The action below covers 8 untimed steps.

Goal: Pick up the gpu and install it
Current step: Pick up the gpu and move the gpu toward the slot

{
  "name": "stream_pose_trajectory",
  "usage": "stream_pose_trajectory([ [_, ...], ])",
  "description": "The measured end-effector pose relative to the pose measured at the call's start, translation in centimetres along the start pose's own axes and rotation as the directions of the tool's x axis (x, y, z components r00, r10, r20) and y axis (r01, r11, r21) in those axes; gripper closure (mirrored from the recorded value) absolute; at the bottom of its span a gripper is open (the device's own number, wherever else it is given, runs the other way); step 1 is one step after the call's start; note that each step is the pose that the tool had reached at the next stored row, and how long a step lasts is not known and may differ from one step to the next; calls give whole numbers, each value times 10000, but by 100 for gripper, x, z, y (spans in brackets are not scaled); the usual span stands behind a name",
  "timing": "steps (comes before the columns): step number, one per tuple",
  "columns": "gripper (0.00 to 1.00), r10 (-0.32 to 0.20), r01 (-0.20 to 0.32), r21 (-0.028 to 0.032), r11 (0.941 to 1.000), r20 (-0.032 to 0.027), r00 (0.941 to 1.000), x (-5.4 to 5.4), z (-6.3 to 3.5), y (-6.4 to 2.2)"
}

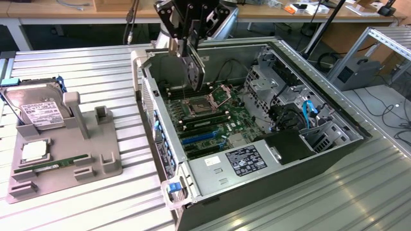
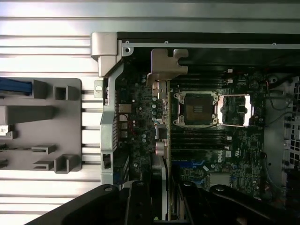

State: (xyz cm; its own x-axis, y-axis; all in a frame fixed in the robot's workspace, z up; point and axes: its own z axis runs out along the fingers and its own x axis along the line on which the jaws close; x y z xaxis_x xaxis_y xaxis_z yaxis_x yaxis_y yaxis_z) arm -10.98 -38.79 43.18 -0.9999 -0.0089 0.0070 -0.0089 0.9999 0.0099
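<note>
The gpu (image 1: 194, 72) hangs edge-down from my gripper (image 1: 188, 48), a thin dark card held upright above the motherboard (image 1: 212, 115) of the open computer case (image 1: 334, 144). In the wrist view the gpu (image 2: 162, 140) appears edge-on, its silver bracket (image 2: 166, 65) near the case's rear wall, beside the CPU socket (image 2: 196, 108). My gripper (image 2: 161, 194) is shut on the card's upper edge, one black finger on each side. The card is above the board and sits in no slot.
A grey fixture tray (image 1: 96, 163) stands on the exterior view's left of the case, holding a hard drive (image 1: 40, 108), a CPU (image 1: 35, 150) and a RAM stick (image 1: 51, 166). Blue expansion slots (image 1: 202, 137) lie on the board. Drive cages (image 1: 270, 82) line the case's right side.
</note>
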Motion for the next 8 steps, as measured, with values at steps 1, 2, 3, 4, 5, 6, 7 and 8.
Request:
stream_pose_trajectory([
  [1, 73, 0, 0, 1, 10000, 0, 10000, -11, 0, 0],
  [2, 73, 0, 0, 0, 10000, 0, 10000, -23, 1, 0],
  [3, 73, 0, 0, 1, 10000, 0, 10000, -35, 1, 0],
  [4, 73, 0, 0, 0, 10000, 0, 10000, -59, 3, -1],
  [5, 73, 0, 0, 1, 10000, 0, 10000, -84, 5, -1],
  [6, 73, 0, 0, 0, 10000, 1, 10000, -98, 7, -1],
  [7, 73, 0, 0, 1, 10000, 0, 10000, -110, 9, -1],
  [8, 73, 0, 0, 1, 10000, 0, 10000, -124, 10, -1],
])
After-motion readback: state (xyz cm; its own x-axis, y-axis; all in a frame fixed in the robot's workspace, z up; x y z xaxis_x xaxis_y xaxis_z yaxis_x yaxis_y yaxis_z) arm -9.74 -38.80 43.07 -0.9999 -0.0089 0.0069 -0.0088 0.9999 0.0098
